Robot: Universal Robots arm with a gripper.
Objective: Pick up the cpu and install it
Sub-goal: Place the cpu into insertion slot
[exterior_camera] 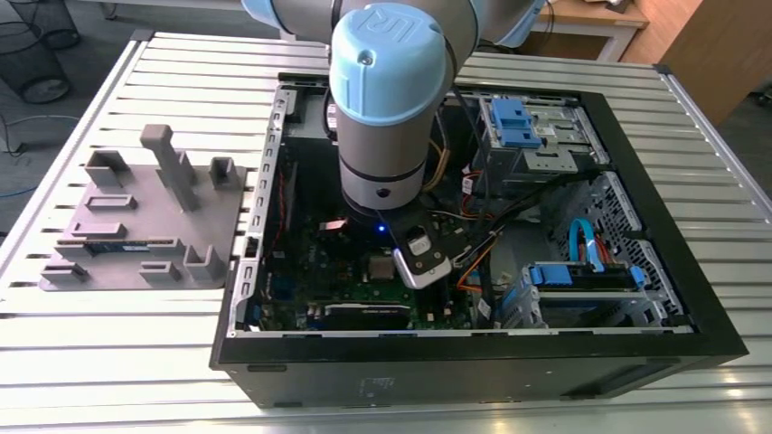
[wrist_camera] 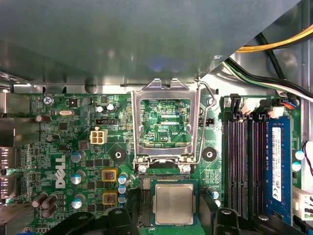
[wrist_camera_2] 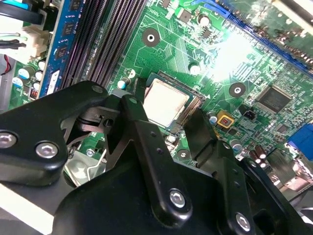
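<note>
At the exterior view's left I saw the grey plastic fixture plate [exterior_camera: 145, 226] with its upright blocks. It lay on the slatted aluminium table [exterior_camera: 121, 362], with a narrow green memory stick [exterior_camera: 115, 245] resting in one of its slots, well apart from the work. Moving right, the black open-sided computer case [exterior_camera: 483, 366] held the green motherboard [wrist_camera: 58, 142]. The pale blue and grey arm [exterior_camera: 383, 108] stood straight down into it.

Under the arm, the black two-fingered gripper [wrist_camera_2: 164, 112] hung over the socket. Its jaws stood wide and held nothing. In the first wrist view the black fingers [wrist_camera: 222, 223] sat outside the socket's edges, one on either side, touching neither it nor the chip.

The cpu [wrist_camera: 173, 204], a small flat square chip with a shiny silver metal top, lay flat on the dark socket. It sat directly between the fingertips and just beyond them, centred on the gripper's line. Being near square, it gave me no long axis to speak of, and its edges ran parallel to the fingers.

The silver metal retention frame [wrist_camera: 164, 122] stood hinged open on the side of the chip away from the gripper body. Its wire lever [wrist_camera: 201, 122] was lifted alongside it, and I judged the chip neither seated nor clamped. Furthest to the exterior view's right were the blue drive caddies [exterior_camera: 513, 122].
</note>
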